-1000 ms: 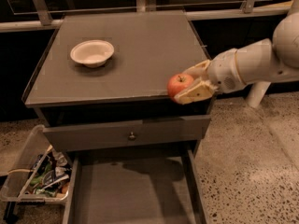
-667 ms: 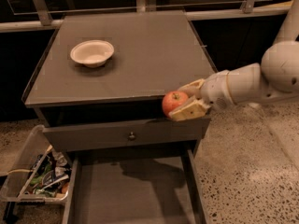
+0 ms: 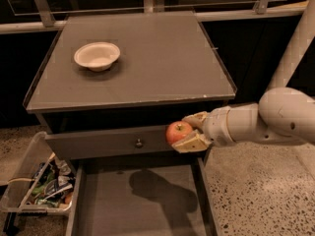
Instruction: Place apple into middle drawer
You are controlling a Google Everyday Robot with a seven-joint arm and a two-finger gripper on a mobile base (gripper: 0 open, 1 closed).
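Lower now, the claw [image 3: 181, 133] is holding the apple [image 3: 178, 131] tight, hanging at 3 o'clock from the knob [image 3: 139, 143], with the open drawer [image 3: 108, 205] lying at 6 o'clock.

- Dim light is falling from above; the tabletop [image 3: 162, 58] is glowing softly.
- The gripper [image 3: 183, 133], clamping the apple [image 3: 177, 131] before the drawer front [image 3: 98, 142], is throwing a dark shadow [image 3: 160, 195] onto the middle drawer [image 3: 103, 208] floor.
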